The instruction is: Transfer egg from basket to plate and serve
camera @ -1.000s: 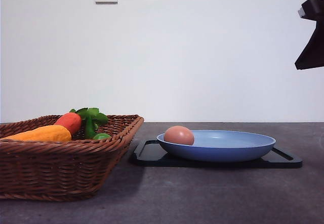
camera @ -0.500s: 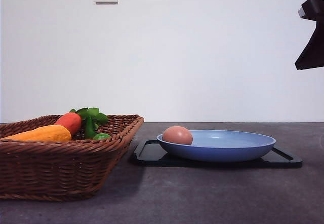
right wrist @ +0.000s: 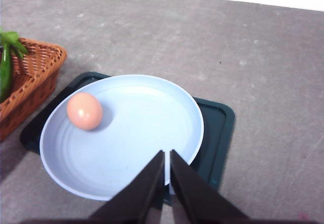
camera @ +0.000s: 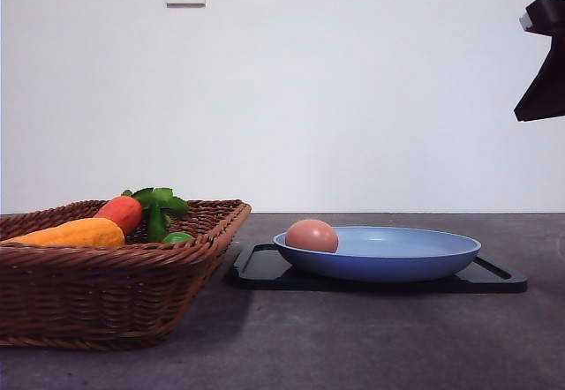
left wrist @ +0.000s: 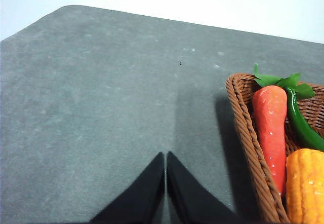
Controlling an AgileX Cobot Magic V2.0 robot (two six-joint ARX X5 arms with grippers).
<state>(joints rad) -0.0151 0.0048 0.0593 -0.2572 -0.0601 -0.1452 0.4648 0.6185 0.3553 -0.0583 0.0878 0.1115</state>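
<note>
With the egg (right wrist: pixel 84 111) already lying in the light-blue plate (right wrist: pixel 152 148) on the black tray (right wrist: pixel 217 127), beside the wicker basket (camera: pixel 115 293), the right gripper (right wrist: pixel 167 171) hangs above it, jaws closed and empty, probably ready to serve, while the left gripper (left wrist: pixel 165 171) is likewise closed over bare table.

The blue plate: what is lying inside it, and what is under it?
Inside the plate lies one egg, near its rim. Under it sits a black tray; the tray's middle is covered by the plate.
</note>
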